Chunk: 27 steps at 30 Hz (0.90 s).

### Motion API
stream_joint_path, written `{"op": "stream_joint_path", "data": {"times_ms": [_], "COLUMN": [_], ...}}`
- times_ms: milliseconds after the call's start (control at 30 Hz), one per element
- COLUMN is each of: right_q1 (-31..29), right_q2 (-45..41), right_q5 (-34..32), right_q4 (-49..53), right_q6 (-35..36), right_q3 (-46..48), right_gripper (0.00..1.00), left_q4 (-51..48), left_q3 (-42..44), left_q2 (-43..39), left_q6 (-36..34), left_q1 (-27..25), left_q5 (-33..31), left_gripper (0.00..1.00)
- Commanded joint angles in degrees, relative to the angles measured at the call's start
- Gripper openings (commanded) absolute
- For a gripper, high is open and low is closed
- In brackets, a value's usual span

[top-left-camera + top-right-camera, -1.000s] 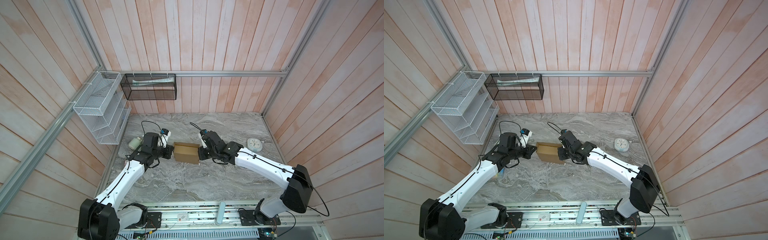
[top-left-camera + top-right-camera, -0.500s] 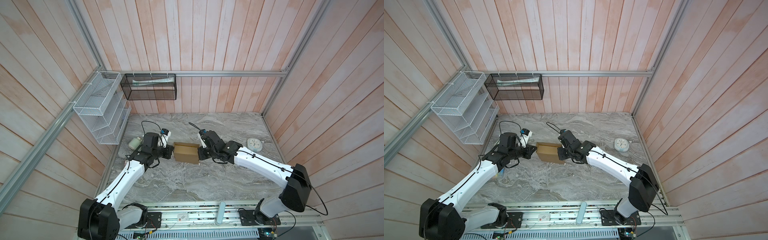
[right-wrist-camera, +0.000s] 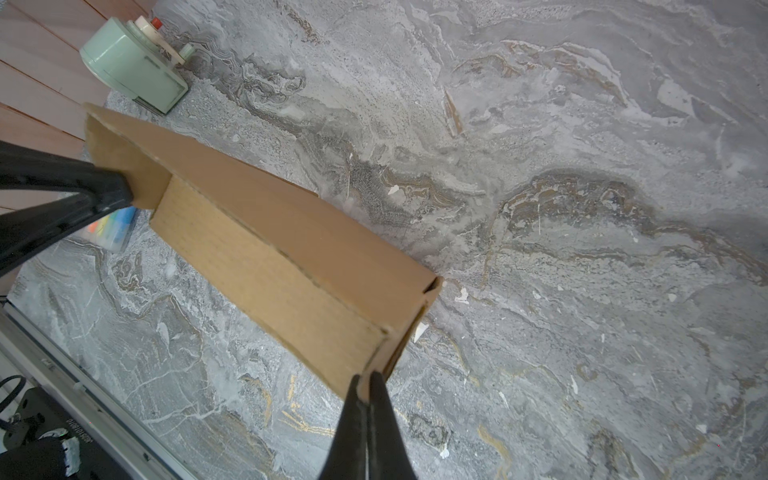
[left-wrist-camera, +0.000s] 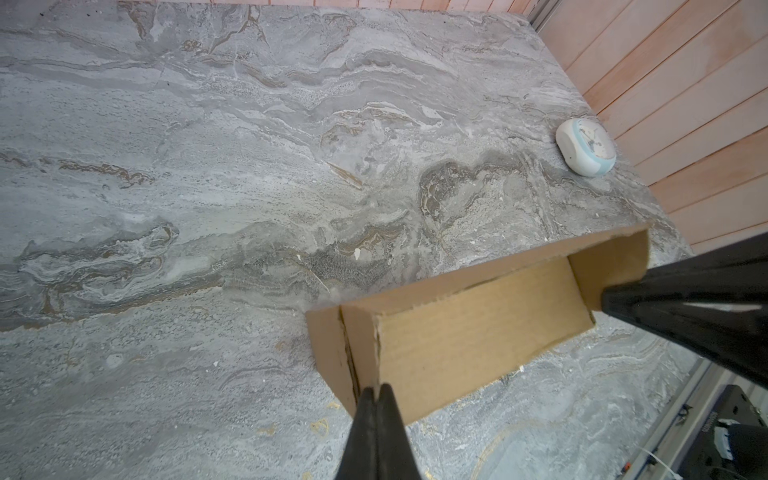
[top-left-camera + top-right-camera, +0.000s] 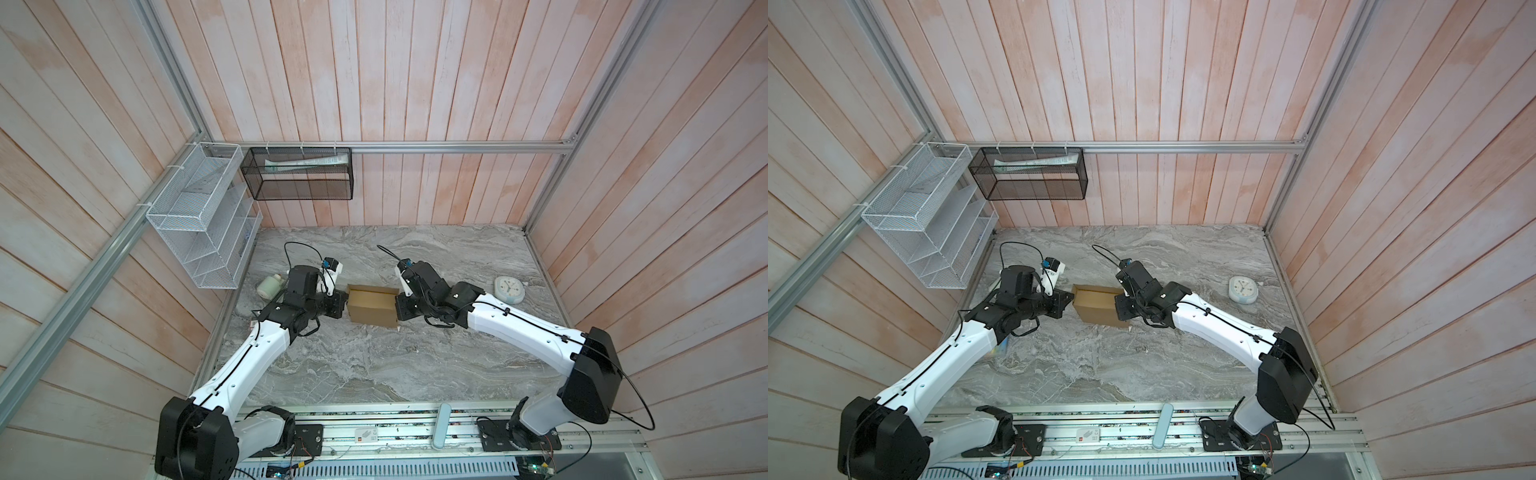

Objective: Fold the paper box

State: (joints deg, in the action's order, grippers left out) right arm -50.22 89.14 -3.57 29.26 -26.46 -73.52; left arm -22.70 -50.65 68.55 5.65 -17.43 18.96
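The paper box (image 5: 371, 309) (image 5: 1096, 305) is a brown cardboard shape with raised walls, held above the marble table between my two arms. My left gripper (image 5: 344, 305) (image 4: 376, 390) is shut, its tips pinching the edge of the box's left end wall (image 4: 361, 353). My right gripper (image 5: 397, 309) (image 3: 365, 378) is shut on the opposite end wall, and a sliver of cardboard shows between its tips. Each wrist view shows the box (image 4: 469, 332) (image 3: 270, 257) running away towards the other gripper at its far end. Its long inner face is a lighter brown.
A small white and blue clock (image 5: 509, 289) (image 4: 587, 146) lies near the right wall. A pale green bottle (image 5: 269, 285) (image 3: 133, 70) sits by the left wall. A white wire rack (image 5: 203, 216) and a black mesh basket (image 5: 300, 173) hang on the walls.
The right arm has shifted very slightly at the box's end. The box and the left arm stay where they were.
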Motion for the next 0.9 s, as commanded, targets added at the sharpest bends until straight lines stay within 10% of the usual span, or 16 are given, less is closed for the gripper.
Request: {"op": "stream_joint_path", "data": {"times_ms": [0,233,867], "right_q1": [-0.5,-0.7,-0.9], "right_q2": [0.4,0.1,-8.0], "right_q5": [0.5,0.3,-6.5], "right_q4": [-0.5,-1.0,-3.1], "right_q6": [1.4,2.3,18.0], "right_q3": [2.4,2.5,0.9], "right_gripper": [0.0,0.02,0.46], "left_q4": [-1.3,-2.0,-1.8], "left_q3": [1.3,1.3,1.1], "left_q2": [-0.2,-0.2,-0.2], "left_q6": [0.2,-0.1,-0.2], "left_q1": [-0.8,-2.1,-2.3], "left_q5": [-1.3,-3.6,-3.7], "left_gripper": [0.0,0.0,0.0]}}
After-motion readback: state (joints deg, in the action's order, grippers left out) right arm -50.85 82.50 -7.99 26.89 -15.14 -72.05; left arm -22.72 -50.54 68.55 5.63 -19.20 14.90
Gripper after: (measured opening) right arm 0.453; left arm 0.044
